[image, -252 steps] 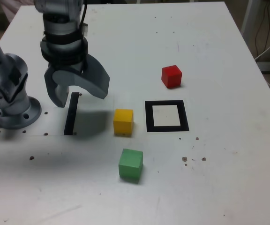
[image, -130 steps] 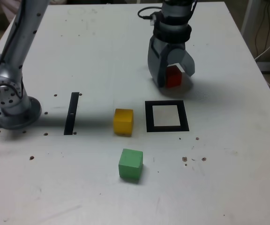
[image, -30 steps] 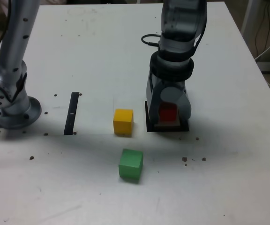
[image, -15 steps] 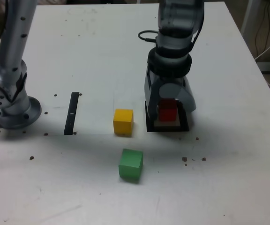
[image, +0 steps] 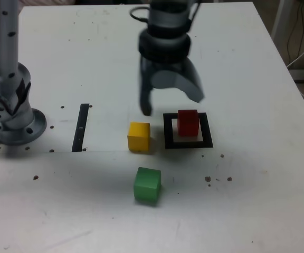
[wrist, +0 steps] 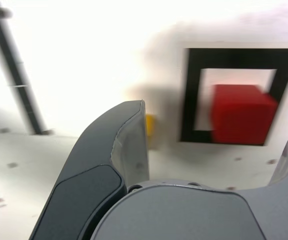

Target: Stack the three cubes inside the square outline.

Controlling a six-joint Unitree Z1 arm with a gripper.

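The red cube (image: 188, 122) (wrist: 241, 120) stands alone inside the black square outline (image: 168, 132) (wrist: 189, 95). To the exterior view's left of the outline sits the yellow cube (image: 139, 136), of which only a sliver (wrist: 150, 125) shows in the wrist view. The green cube (image: 146, 184) lies nearer the table's front. My gripper (image: 170, 100) hangs above the table behind the gap between the yellow cube and the outline. It is open and holds nothing. One finger (wrist: 126, 145) fills much of the wrist view.
A narrow black strip (image: 80, 127) (wrist: 14, 70) lies on the white table further to the exterior view's left. The arm's grey base (image: 9, 118) stands at the left edge. Small dark specks dot the table (image: 247, 200) surface.
The gripper opened, let go of the red cube inside the outline, then rose and moved toward the exterior view's left. The red cube stays in the outline.
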